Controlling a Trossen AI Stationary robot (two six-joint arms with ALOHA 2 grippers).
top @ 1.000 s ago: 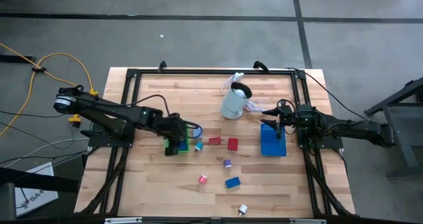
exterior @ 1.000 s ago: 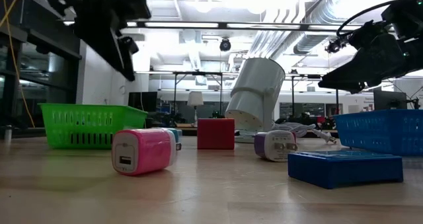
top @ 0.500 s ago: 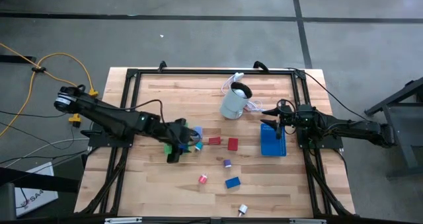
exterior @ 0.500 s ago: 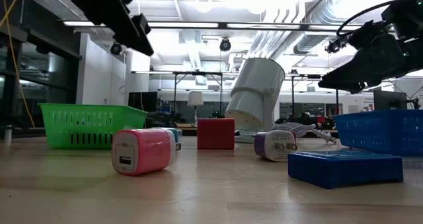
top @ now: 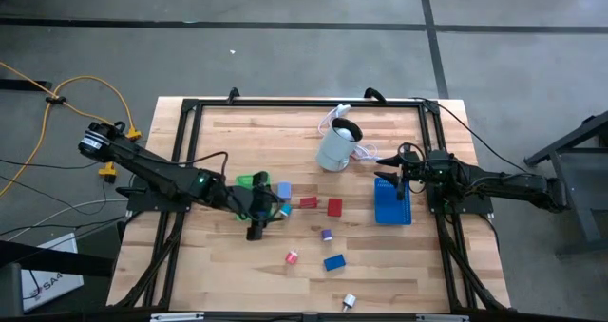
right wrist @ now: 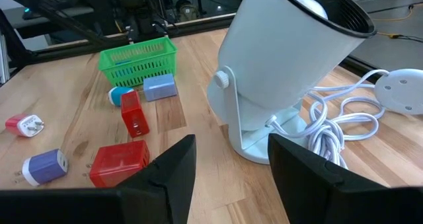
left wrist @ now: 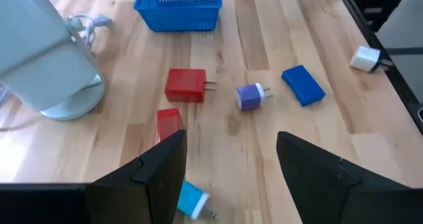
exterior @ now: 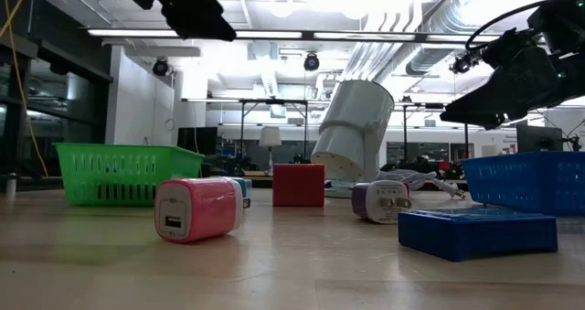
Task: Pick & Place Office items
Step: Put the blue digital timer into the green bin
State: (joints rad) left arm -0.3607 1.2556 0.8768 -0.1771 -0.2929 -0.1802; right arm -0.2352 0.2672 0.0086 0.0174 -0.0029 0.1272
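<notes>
Wooden planks make up the tabletop [top: 237,255], framed in black rails over a grey concrete floor. From above, the left gripper [top: 258,223] hangs at centre-left, just right of the green basket [top: 249,181]; the nearest pieces, a teal plug [top: 284,210] and a lavender-blue box, lie just to its right. The right gripper [top: 397,177] waits over the blue basket [top: 391,206], far from them, so the left arm is plainly nearer.

At table height, a glossy pink plug [exterior: 196,209] and a matte red block [exterior: 298,185] sit before the pale cylinder [exterior: 353,132].

The left wrist camera shows its fingers [left wrist: 158,174] apart and empty, the teal plug between them.

The right wrist camera shows its fingers [right wrist: 168,178] parted, holding nothing.
</notes>
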